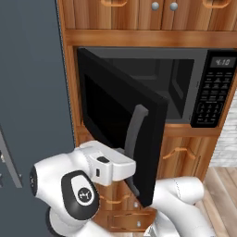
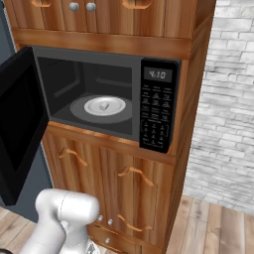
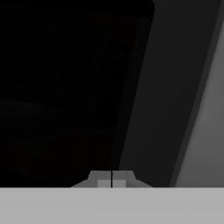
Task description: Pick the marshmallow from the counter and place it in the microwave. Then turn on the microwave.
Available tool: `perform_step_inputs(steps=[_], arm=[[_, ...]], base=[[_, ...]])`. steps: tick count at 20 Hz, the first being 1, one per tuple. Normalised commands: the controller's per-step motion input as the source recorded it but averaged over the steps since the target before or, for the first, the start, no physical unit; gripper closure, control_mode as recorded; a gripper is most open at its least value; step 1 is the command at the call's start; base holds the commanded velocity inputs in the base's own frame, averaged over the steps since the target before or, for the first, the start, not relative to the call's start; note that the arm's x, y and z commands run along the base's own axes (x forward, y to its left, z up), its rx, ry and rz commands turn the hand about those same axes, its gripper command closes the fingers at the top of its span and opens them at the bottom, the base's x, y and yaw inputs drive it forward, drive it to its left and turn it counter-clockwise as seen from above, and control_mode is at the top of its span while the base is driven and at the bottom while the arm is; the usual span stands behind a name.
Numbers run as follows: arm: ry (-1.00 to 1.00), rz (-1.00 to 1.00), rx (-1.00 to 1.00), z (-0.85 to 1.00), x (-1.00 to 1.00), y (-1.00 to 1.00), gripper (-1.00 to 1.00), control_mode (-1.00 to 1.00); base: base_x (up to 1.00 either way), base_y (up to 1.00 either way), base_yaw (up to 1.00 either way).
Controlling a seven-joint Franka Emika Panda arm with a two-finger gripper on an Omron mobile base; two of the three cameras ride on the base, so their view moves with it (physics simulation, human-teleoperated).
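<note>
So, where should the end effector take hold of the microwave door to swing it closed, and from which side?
Probably by the grey vertical handle near the free edge of the open door, coming from the door's outer face. The bar stands off the panel, far from the hinge.

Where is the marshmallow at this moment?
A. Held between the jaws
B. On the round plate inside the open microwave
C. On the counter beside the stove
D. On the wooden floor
B. In the right base view the small whitish marshmallow lies on the round plate inside the microwave, whose door stands wide open.
</note>
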Motion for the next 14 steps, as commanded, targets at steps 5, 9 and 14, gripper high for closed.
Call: perform_step_inputs(steps=[5,9,14], arm=[[0.00,0.01,0.00,0.00,0.00,-0.27,1.00,-1.00],[0.00,0.01,-0.01,0.00,0.00,-0.26,1.00,-1.00],[0.00,0.01,-0.01,0.00,0.00,-0.25,1.00,-1.00]], base=[[0.00,0.00,0.00],[0.00,0.00,0.00],[0.00,0.00,0.00]])
